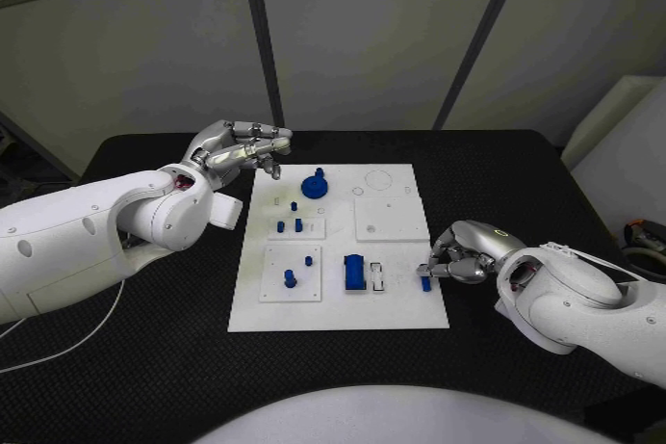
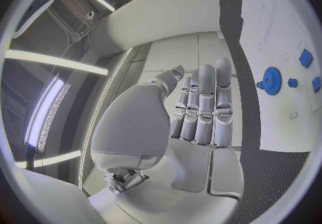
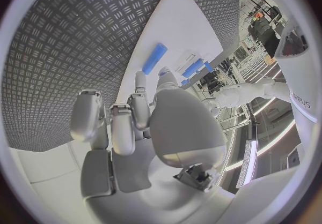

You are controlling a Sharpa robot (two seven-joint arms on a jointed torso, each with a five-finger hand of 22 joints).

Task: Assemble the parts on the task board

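The white task board (image 1: 402,314) lies mid-table. On it are a blue gear (image 1: 317,185) at the far side, small blue pegs (image 1: 293,206) in front of it, two more pegs (image 1: 289,276), a blue block (image 1: 354,271) and a slim blue peg (image 1: 424,283) near the right edge. My left hand (image 1: 245,150) hovers off the board's far left corner, fingers straight and side by side (image 2: 201,106), holding nothing; the gear (image 2: 271,80) lies to the right of it. My right hand (image 1: 455,258) sits at the board's right edge with fingers curled (image 3: 127,117); its tips are just behind the slim peg (image 3: 154,58). Whether it pinches anything is unclear.
Raised white sub-plates (image 1: 392,218) sit on the board, one at the far right and others under the pegs. Black tabletop (image 1: 166,367) surrounds the board, with a white cable (image 1: 69,343) at the near left.
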